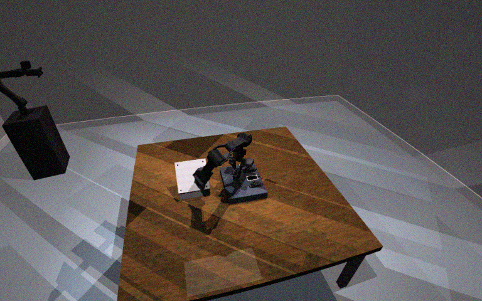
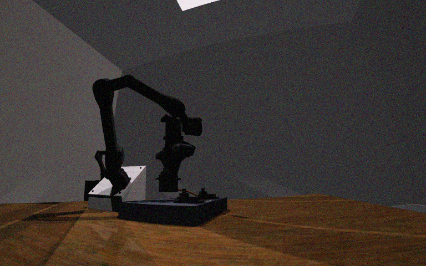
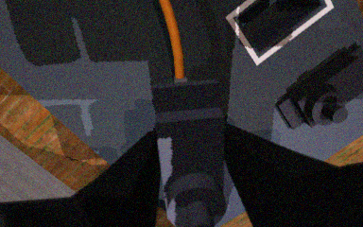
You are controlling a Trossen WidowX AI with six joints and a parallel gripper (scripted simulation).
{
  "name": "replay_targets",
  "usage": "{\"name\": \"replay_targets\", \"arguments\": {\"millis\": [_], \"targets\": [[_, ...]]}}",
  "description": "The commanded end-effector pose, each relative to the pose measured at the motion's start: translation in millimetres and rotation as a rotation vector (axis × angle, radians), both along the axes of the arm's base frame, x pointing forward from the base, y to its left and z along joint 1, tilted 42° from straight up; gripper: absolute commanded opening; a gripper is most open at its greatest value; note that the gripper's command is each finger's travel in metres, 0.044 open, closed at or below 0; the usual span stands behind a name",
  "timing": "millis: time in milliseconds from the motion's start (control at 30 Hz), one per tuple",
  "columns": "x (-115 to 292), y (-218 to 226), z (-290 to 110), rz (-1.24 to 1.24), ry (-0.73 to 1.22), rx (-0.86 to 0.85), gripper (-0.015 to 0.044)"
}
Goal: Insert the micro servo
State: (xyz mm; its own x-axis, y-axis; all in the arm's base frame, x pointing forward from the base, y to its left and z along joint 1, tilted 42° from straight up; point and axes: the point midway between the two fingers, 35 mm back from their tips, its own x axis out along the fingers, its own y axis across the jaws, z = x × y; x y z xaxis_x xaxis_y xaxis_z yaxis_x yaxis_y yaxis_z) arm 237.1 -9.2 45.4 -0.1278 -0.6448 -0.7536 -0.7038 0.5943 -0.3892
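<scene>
My gripper points straight down and is shut on the loose micro servo. It holds the servo a little above the grey-blue deck. The servo's orange cable trails away from it over the deck. The white-outlined empty pocket lies to the upper right in the wrist view, off to the side of the held servo. I cannot tell from the top and exterior views which way the servo's shaft points.
A mounted servo sits on the deck beside the pocket. Two mounted parts rise from the deck near the gripper. The arm's base stands on a white plate left of the deck. All rests on a wooden table.
</scene>
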Motion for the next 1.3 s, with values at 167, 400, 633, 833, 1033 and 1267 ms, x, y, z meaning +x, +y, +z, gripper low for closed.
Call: {"name": "replay_targets", "arguments": {"millis": [167,400,633,833,1033,1267], "targets": [[0.1,-0.6,1.7,-0.225,-0.199,-0.042,0.0],[0.2,-0.6,1.7,-0.405,-0.353,-0.072,0.0],[0.2,-0.6,1.7,-0.585,-0.508,-0.102,0.0],[0.2,-0.6,1.7,-0.721,-0.625,-0.124,0.0],[2.1,-1.0,1.8,-0.726,-0.629,-0.125,0.0],[25.6,-6.0,2.7,-0.726,-0.63,-0.125,0.0]]}}
